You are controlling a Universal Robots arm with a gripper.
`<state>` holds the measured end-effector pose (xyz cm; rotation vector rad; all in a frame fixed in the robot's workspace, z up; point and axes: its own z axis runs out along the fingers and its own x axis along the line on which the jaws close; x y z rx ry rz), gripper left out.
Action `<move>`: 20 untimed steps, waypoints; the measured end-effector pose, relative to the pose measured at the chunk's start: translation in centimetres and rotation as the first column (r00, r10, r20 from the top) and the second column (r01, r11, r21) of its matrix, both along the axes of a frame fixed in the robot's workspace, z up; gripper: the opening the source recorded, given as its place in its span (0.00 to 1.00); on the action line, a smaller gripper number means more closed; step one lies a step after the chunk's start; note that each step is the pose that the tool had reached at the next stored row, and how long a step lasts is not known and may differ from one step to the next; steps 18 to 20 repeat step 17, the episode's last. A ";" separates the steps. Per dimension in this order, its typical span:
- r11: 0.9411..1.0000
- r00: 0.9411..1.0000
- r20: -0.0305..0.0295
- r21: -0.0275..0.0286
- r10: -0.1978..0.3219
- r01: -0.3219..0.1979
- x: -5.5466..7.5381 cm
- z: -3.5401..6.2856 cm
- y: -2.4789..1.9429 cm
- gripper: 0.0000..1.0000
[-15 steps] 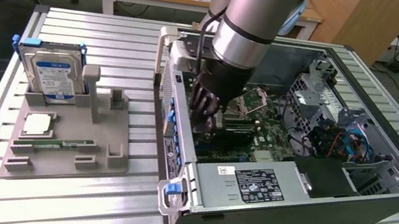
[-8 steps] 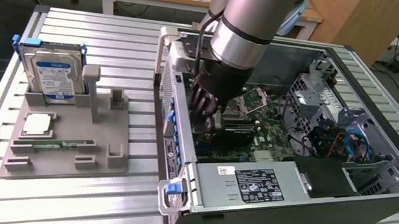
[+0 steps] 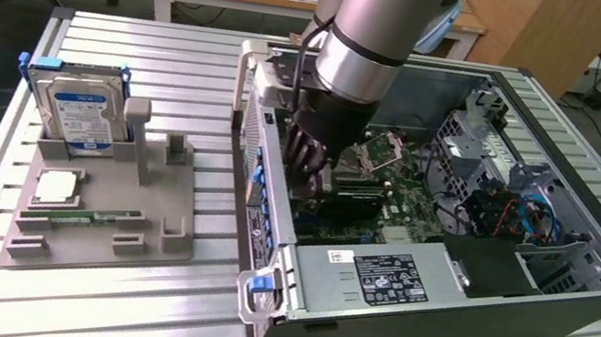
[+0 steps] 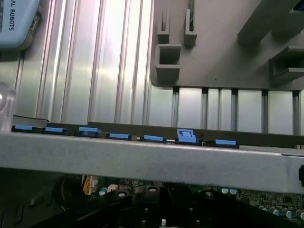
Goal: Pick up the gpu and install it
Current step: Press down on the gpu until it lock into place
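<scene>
The open computer case [image 3: 574,300] lies on its side on the metal table. My gripper [image 3: 316,179] reaches down into it next to the rear wall, over the green motherboard [image 3: 401,200]. It is shut, and the dark flat gpu [image 3: 354,200] sits right under the black fingers [image 3: 307,147], low against the board. I cannot tell how deep the card sits in its slot. In the wrist view, dark parts of the gripper [image 4: 154,211] hang just over the motherboard [image 4: 266,202], behind the case's grey rear wall [image 4: 142,159].
A grey parts tray [image 3: 98,230] on the exterior view's left holds an upright hard drive [image 3: 81,111], a square chip [image 3: 60,186] and a green memory stick [image 3: 82,213]. Blue slot clips [image 4: 185,137] line the rear wall. The power supply [image 3: 380,280] fills the case's near corner.
</scene>
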<state>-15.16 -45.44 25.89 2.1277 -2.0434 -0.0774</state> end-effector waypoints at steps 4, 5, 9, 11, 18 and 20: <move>1.000 1.000 0.000 -0.001 0.001 -0.001 1.0 -0.18 0.02 0.10; 1.000 1.000 0.000 -0.001 0.001 -0.001 1.1 -0.18 0.03 0.10; 1.000 1.000 0.000 -0.001 0.002 -0.002 1.4 -0.18 0.04 0.10; 1.000 1.000 0.000 -0.001 0.002 -0.002 1.6 -0.19 0.04 0.10; 1.000 1.000 0.000 -0.001 0.002 -0.002 1.6 -0.24 0.04 0.10; 1.000 1.000 0.000 -0.001 0.002 -0.002 1.6 -0.24 0.04 0.10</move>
